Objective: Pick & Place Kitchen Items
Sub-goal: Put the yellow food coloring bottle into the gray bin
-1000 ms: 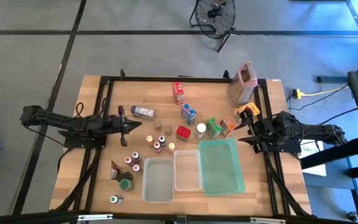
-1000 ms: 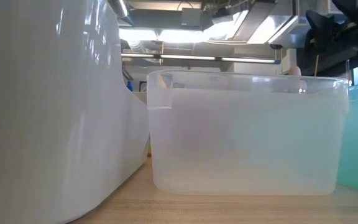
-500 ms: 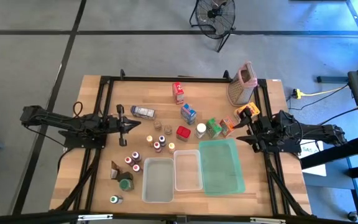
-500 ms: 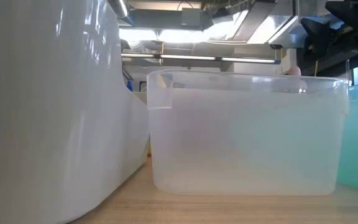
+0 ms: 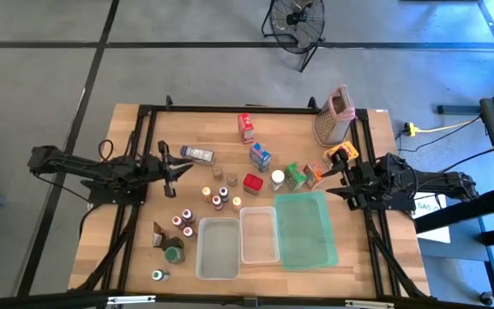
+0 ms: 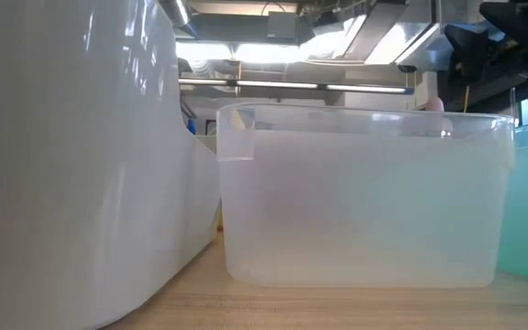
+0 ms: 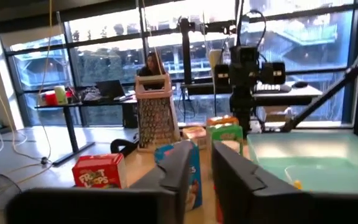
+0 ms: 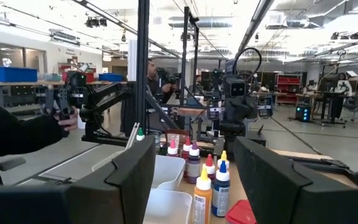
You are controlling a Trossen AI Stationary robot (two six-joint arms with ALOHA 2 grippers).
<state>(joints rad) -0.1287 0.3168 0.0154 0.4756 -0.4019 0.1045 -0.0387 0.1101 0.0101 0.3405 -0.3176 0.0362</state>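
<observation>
Wooden table [image 5: 135, 249], grater [image 5: 334, 116] behind cartons [image 5: 261, 157]

Wooden table [image 5: 135, 257], black frame on it. Grater [image 5: 334, 116] with pink top stood upright near the far right corner. Two clear tubs [image 5: 218, 248] [image 5: 259, 234] set side by side at the near edge, green tray [image 5: 305, 229] just beside them. Floor fan [image 5: 297, 21] seen beyond the table.
</observation>
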